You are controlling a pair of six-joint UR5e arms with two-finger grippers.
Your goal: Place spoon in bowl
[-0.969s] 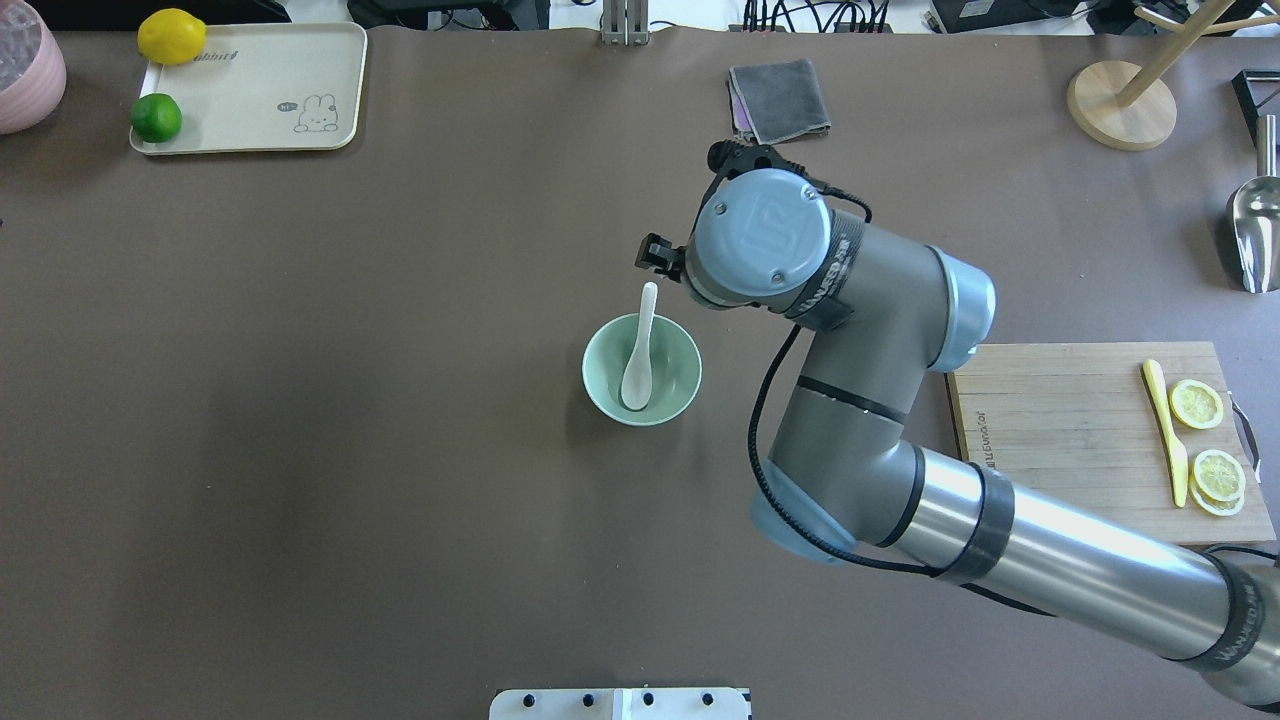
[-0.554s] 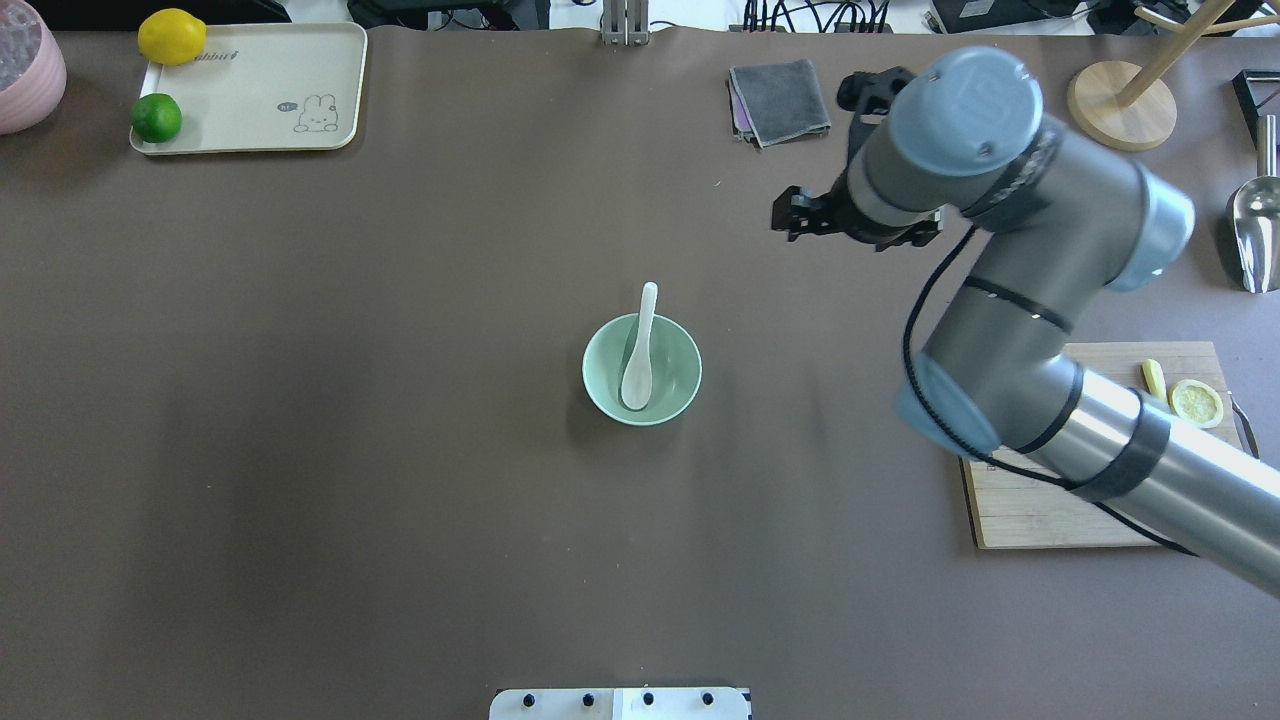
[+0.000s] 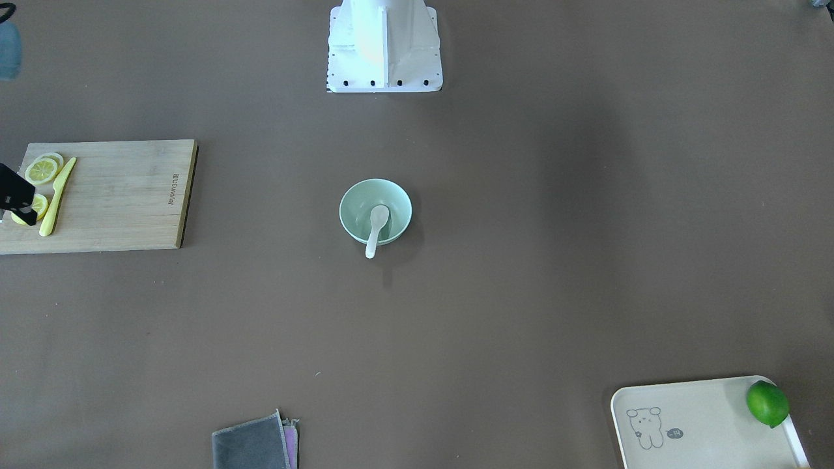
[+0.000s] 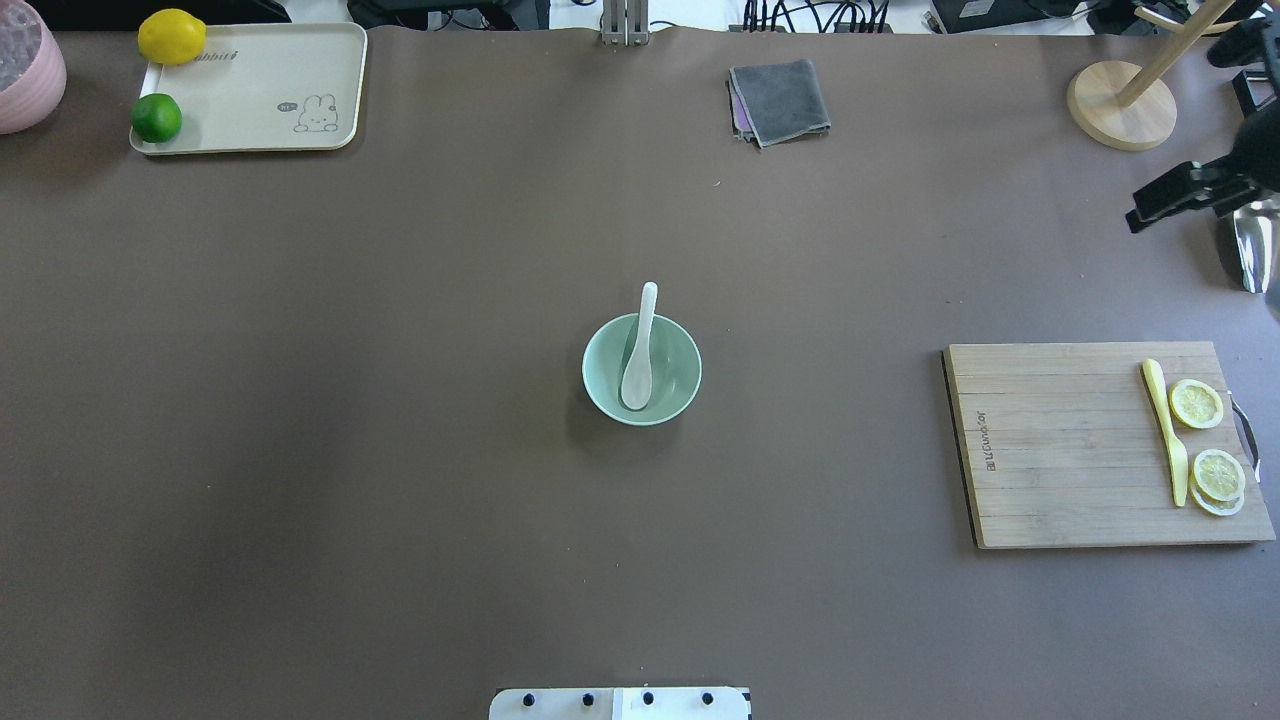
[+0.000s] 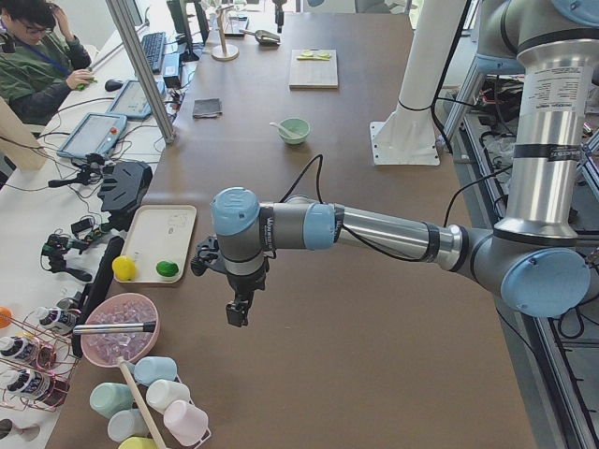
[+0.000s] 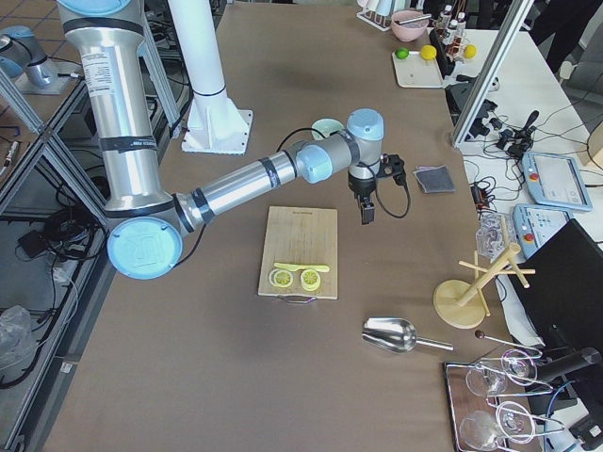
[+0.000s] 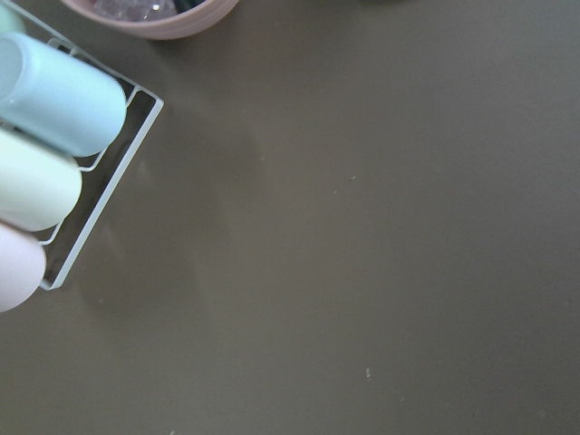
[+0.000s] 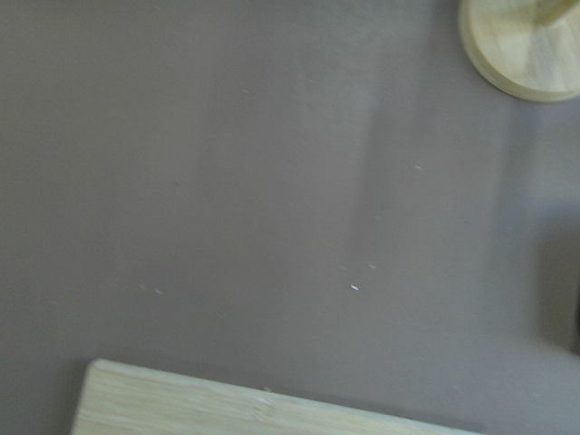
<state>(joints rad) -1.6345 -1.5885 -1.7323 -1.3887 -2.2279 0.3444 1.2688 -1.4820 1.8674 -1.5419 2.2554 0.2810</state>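
Seeing the spoon (image 4: pixel 640 352) in the bowl (image 4: pixel 682 378), handle over its rim, cutting board (image 4: pixel 1060 450) well apart; left fingers (image 5: pixel 236 316), right fingers (image 4: pixel 1145 215): I can't tell.

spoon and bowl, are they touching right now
Touching. The overhead exterior view shows the spoon lying inside the bowl, its scoop on the bowl's inner surface and its handle leaning over the far rim.

Table (image 7: pixel 362 227): bare brown surface fills most of the frame.
Wire rack (image 7: pixel 109 181): white, at left edge.
Cups: blue cup (image 7: pixel 63 95), pale green cup (image 7: pixel 32 186) and pinkish cup (image 7: pixel 14 267), side by side in the rack.
Pink bowl (image 7: pixel 172 18): rim at top edge.
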